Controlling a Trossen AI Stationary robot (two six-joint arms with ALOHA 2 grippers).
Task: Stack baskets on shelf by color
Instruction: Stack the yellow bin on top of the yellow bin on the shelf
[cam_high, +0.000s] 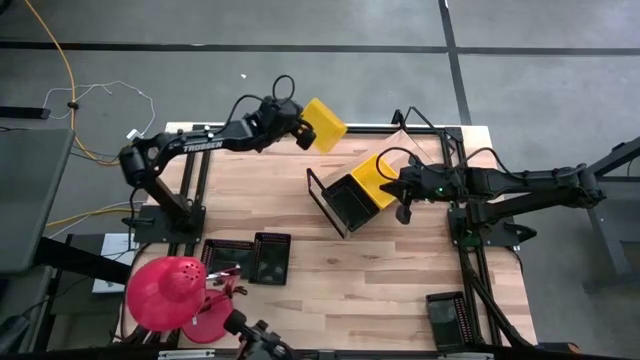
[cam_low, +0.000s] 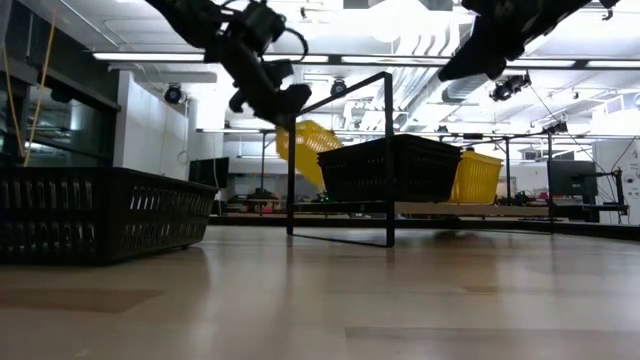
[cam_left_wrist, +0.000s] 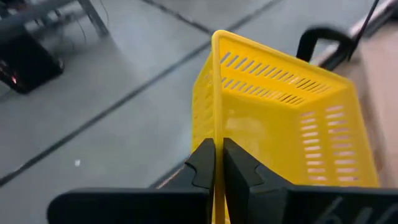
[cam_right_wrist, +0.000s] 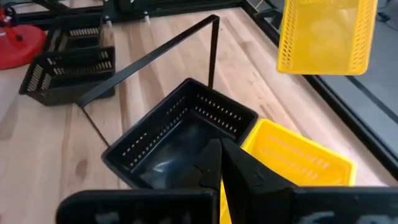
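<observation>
1. The left claw (cam_high: 303, 128) was clamped shut on the rim of a yellow basket (cam_high: 325, 124), holding it in the air over the table's (cam_high: 300, 290) far edge.
2. The right claw (cam_high: 404, 212) hovered over the shelf (cam_high: 322, 203) near the table's middle; its fingers looked closed with nothing between them.
3. On the shelf sat a black basket (cam_high: 352, 203) touching a second yellow basket (cam_high: 378, 180).
4. To finish well, I judge the carried basket should be levelled and lowered squarely into the yellow one, clear of the right claw.
5. The high and right wrist views showed spare black baskets (cam_high: 248, 258) near the front edge; only the left wrist view showed the grip on the rim.
</observation>
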